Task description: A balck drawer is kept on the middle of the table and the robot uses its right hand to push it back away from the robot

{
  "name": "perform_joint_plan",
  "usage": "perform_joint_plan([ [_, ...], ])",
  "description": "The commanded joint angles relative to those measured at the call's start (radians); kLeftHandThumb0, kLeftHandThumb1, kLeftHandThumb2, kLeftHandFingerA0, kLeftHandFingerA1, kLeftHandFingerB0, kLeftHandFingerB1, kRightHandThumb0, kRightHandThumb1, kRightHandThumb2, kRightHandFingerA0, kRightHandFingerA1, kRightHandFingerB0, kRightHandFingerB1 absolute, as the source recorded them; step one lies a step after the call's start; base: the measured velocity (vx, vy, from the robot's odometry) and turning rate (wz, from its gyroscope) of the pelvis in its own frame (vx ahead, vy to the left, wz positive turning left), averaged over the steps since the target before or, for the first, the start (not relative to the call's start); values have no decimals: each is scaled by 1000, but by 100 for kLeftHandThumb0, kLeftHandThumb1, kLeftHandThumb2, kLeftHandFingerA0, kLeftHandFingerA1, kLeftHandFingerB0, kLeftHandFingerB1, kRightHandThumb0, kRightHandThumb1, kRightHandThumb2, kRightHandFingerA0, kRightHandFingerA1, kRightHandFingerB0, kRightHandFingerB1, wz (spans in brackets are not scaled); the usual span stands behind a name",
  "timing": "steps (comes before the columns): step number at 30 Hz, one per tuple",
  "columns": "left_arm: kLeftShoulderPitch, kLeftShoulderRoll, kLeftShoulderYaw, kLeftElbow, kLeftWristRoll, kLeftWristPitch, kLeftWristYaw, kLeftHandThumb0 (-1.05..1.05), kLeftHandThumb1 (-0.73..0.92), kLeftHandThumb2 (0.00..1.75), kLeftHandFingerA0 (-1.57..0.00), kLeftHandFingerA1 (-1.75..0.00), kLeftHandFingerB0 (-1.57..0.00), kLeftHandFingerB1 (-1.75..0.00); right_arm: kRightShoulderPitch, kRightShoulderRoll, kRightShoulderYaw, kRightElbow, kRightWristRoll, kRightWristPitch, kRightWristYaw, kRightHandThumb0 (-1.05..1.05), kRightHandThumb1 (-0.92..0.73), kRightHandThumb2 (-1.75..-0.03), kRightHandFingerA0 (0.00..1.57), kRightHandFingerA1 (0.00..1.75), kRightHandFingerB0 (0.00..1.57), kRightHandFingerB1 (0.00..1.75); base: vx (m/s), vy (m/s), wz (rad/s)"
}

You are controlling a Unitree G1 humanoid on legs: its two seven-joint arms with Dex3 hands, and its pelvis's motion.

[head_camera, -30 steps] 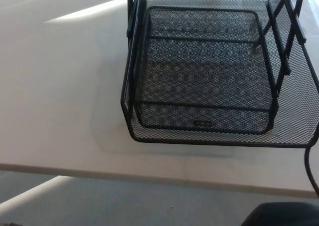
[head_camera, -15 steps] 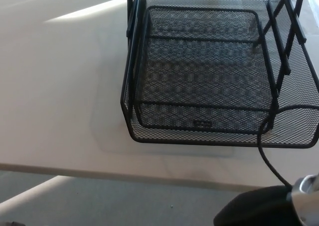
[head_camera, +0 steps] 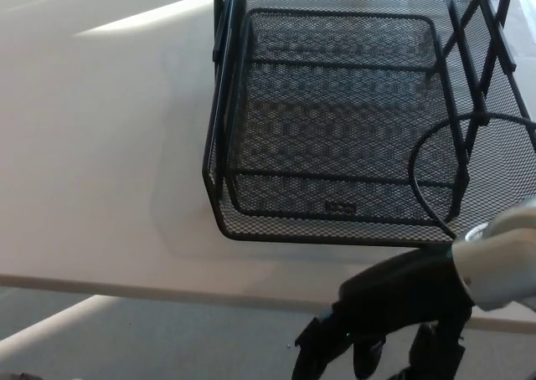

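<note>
Head view: the right hand point(head_camera: 377, 334) has risen into frame below the tabletop's point(head_camera: 92, 187) near edge, fingers spread and empty; a second ago it was barely visible. The black mesh drawer point(head_camera: 335, 120) sits unmoved toward the near right edge. Contact is not yet made; pushing remains.

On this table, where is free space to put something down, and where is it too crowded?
The table is bare on the whole robot's-left side, from its near edge up to the left wall of the black mesh drawer. A narrow bare strip runs between the drawer's front and the table's near edge. The right side is crowded: the drawer, the cable looping over it, and the right hand below.
</note>
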Motion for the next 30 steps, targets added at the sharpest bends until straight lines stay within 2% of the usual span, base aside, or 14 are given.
perform_joint_plan([
  [1, 8, 19, 3, 7, 11, -15, -11, -57, 72, 63, -48, -39, -33, -33, -62, 18, 6, 61, -28, 15, 40, -51, -80, -64, 49, 42, 31, 33, 0, 0, 0],
  [12, 8, 14, 3, 7, 15, -21, -3, -58, 71, 63, -49, -39, -32, -33, -188, 66, 8, 250, -65, 9, 59, -50, -79, -64, 42, 39, 32, 32, 0, 0, 0],
  [13, 7, 15, 0, 8, 18, -21, -2, -56, 75, 63, -50, -39, -33, -33, -204, 74, 11, 290, -73, -4, 58, -50, -79, -64, 45, 41, 32, 33, 0, 0, 0],
  [17, 5, 13, 1, 9, 15, -11, -4, -57, 71, 63, -50, -39, -33, -33, -237, 99, 18, 379, -83, -24, 60, -50, -79, -64, 49, 41, 32, 33, 0, 0, 0],
  [27, 5, 11, 0, 7, 16, -11, -3, -54, 75, 63, -51, -39, -34, -33, -285, 185, -13, 630, -65, -97, 65, -52, -77, -64, 49, 42, 35, 35, 0, 0, 0],
  [30, 7, 11, 4, 6, 11, -11, -6, -57, 71, 63, -49, -39, -32, -33, -300, 213, -29, 708, -61, -115, 70, -52, -76, -64, 52, 42, 36, 35, 0, 0, 0],
])
